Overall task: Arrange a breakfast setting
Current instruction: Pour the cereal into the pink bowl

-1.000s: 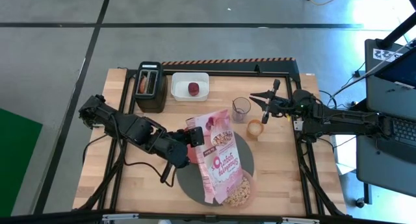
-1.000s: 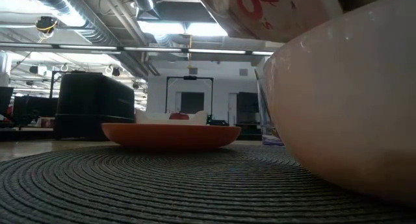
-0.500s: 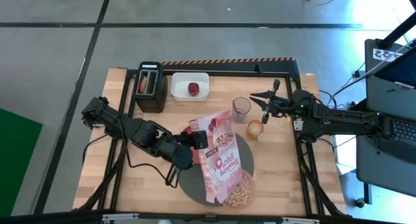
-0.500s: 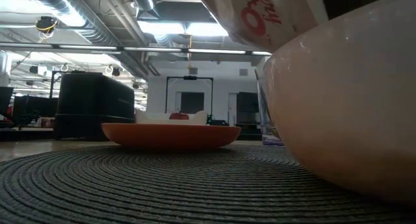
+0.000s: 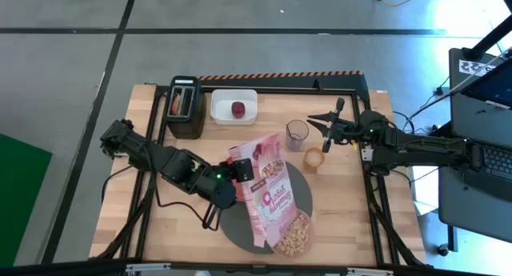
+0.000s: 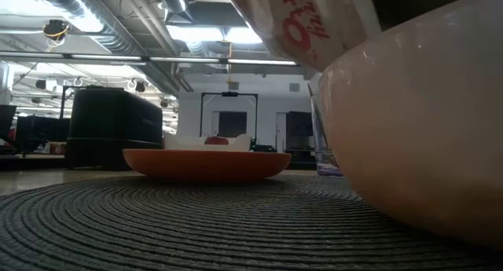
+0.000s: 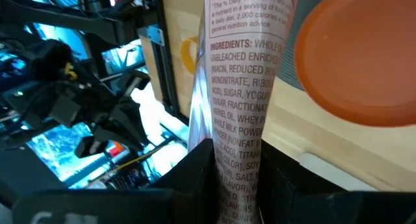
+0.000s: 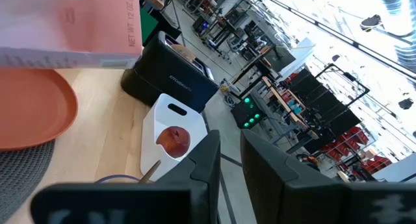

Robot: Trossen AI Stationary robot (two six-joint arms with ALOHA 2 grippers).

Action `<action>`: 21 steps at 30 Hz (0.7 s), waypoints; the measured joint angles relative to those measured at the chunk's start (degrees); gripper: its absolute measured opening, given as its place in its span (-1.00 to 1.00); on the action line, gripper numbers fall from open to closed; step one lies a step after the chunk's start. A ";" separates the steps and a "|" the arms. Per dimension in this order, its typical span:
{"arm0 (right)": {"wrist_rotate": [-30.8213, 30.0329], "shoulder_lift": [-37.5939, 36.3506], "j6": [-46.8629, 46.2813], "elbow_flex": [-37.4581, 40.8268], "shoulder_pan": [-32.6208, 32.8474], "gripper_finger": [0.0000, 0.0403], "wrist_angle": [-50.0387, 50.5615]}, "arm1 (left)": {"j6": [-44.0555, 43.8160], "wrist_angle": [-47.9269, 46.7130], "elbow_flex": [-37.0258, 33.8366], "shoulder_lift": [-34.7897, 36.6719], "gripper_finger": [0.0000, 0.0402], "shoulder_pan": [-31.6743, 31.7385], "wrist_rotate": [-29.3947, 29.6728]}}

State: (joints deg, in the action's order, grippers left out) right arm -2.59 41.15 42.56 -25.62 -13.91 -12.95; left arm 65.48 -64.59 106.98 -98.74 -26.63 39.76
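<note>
1. You're mid-pour, by my read. The left gripper [image 5: 237, 170] has its jaws clamped on the pink cereal box [image 5: 270, 188], which is tipped mouth-down over the bowl [image 5: 293, 236] at the near edge of the round mat [image 5: 240, 228]. Cereal already shows in the bowl.
2. Looks done: mat down on the counter [image 5: 176, 228], red plate [image 6: 206, 162] on the mat and partly hidden under the box from above, bowl on the mat.
3. Looks left: the toast [image 5: 175, 104] sits in the toaster [image 5: 186, 108] beyond the mat, and the dark-red fruit piece [image 5: 238, 109] lies in the white tub [image 5: 234, 106] just beside the toaster. Box then needs standing somewhere.
4. Spoon [image 5: 302, 137]: I think it stands in the clear cup [image 5: 297, 134] beyond the mat, too thin to be sure. A small round amber item [image 5: 314, 158] sits just off the mat's right edge; can't identify it.
5. Right gripper [image 5: 324, 124] hovers near that cup, jaws apart, holding nothing.
6. View differences: only the high view shows bowl contents. The low view gives the bowl wall [image 6: 416, 137] touching the mat and the plate sitting flat, but hides both grippers. The left wrist view confirms the grip: box side panel [image 7: 244, 107] pinched between the jaws, plate [image 7: 357, 62] beyond. The right wrist view shows fruit [image 8: 173, 140] in its tub [image 8: 162, 130] clearly, beside the toaster [image 8: 170, 78].
</note>
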 joint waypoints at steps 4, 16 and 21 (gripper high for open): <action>0.00 0.00 1.00 -0.01 0.00 -0.68 0.22 | -3.97 -2.27 0.00 0.00 -0.56 -0.88 -0.07; 0.00 0.00 1.13 -0.01 0.00 -0.68 0.33 | -11.81 -4.87 0.02 0.04 -0.56 -2.80 2.49; 0.00 0.00 1.17 -0.01 0.00 -0.68 0.80 | -15.99 -7.68 0.02 0.09 -0.56 -2.76 2.85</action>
State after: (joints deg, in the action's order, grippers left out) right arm -2.59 41.15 43.72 -25.63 -13.91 -12.15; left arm 49.49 -72.26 107.00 -98.65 -29.39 42.61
